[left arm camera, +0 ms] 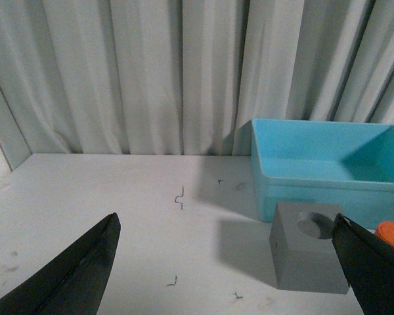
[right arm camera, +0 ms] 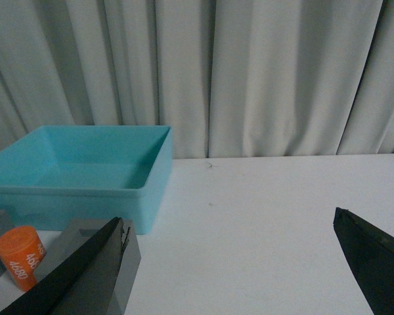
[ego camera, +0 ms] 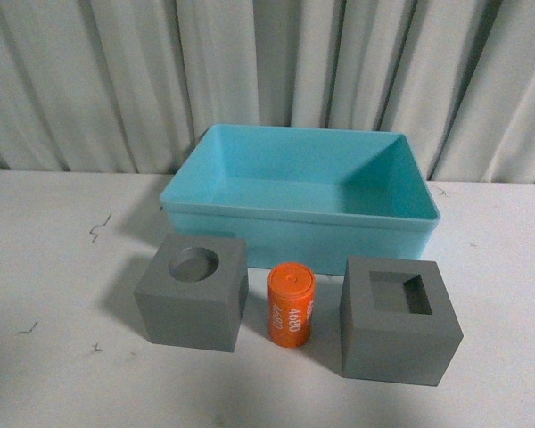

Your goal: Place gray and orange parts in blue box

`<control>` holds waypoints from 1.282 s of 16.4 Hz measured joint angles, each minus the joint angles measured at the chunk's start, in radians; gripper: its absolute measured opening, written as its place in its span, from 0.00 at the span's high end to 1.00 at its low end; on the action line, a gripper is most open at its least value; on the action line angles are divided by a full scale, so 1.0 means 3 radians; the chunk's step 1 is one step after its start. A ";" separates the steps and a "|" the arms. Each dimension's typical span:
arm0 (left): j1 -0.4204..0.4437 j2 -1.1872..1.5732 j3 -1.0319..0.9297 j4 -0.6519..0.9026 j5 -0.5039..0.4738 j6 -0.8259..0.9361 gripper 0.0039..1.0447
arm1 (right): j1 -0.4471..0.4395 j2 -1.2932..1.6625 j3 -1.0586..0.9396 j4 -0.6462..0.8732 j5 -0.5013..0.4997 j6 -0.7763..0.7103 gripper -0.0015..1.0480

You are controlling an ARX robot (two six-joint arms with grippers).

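In the front view a gray cube with a round recess (ego camera: pixel 193 292) stands left, an orange cylinder printed "4680" (ego camera: pixel 291 304) in the middle, and a gray cube with a square recess (ego camera: pixel 399 318) right. All three are on the table in front of the blue box (ego camera: pixel 299 228), which is empty. Neither gripper shows in the front view. My left gripper (left arm camera: pixel 226 226) is open and empty, left of the round-recess cube (left arm camera: pixel 308 254). My right gripper (right arm camera: pixel 230 223) is open and empty, right of the square-recess cube (right arm camera: pixel 98 275) and the orange cylinder (right arm camera: pixel 20 257).
A white table (ego camera: pixel 53 267) with small scuff marks carries everything. A gray pleated curtain (ego camera: pixel 267 71) hangs close behind the box. The blue box also shows in the left wrist view (left arm camera: pixel 328 172) and in the right wrist view (right arm camera: pixel 79 172).
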 joint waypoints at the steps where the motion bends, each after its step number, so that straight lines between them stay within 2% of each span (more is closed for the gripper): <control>1: 0.0000 0.0000 0.0000 0.0000 0.0000 0.0000 0.06 | 0.0000 -0.0001 0.0000 0.0000 0.0000 0.0001 0.06; 21: 0.0000 0.0000 0.0000 0.0000 0.0000 0.0000 0.06 | 0.0000 0.0000 0.0000 0.0000 0.0000 0.0000 0.06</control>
